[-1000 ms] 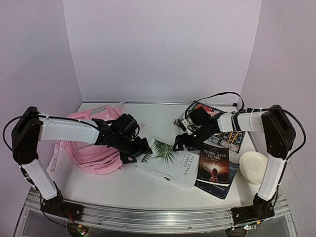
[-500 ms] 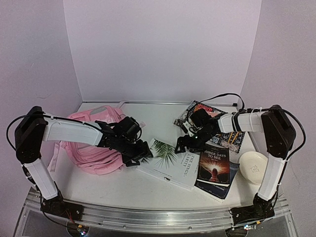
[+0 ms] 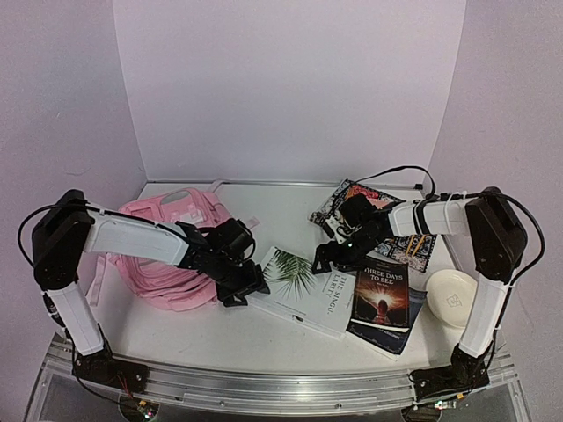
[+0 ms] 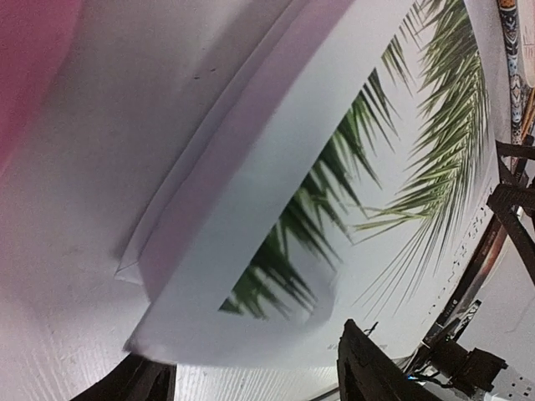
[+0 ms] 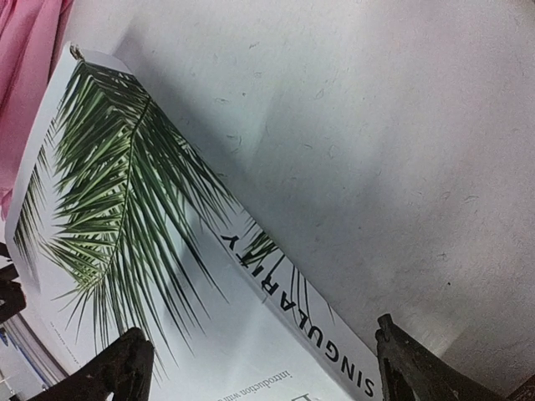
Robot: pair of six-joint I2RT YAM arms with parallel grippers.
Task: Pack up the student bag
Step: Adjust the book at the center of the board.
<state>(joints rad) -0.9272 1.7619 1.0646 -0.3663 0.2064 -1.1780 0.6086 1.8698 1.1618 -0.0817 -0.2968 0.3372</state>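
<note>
While the student bag (image 3: 167, 255) lies on its side at the left of the table (image 3: 264, 207), both arms reach toward the middle, where a white book (image 3: 303, 290) with a green palm leaf on its cover lies flat. The bag is pink and soft, and its right edge is just beside the left corner of this book.

The left gripper (image 3: 249, 290) is low at that corner, between the bag and the book. In the left wrist view its 2 fingers (image 4: 368, 368) stand wide apart and the corner of the book (image 4: 318, 167) lies between them. I cannot tell if the pads press on the book.

The right gripper (image 3: 327, 258) hangs over the far right edge of the same book. In the right wrist view its jaws are spread wide and have nothing between them; below them are the cover with the word SINGULARITY (image 5: 125, 234) and bare table.

A dark book (image 3: 383, 294) titled THREE DAYS TO SEE lies to the right, touching the white one. A patterned pouch (image 3: 356, 195) lies behind the right arm, and a white oval thing (image 3: 450, 297) sits at the right edge.
</note>
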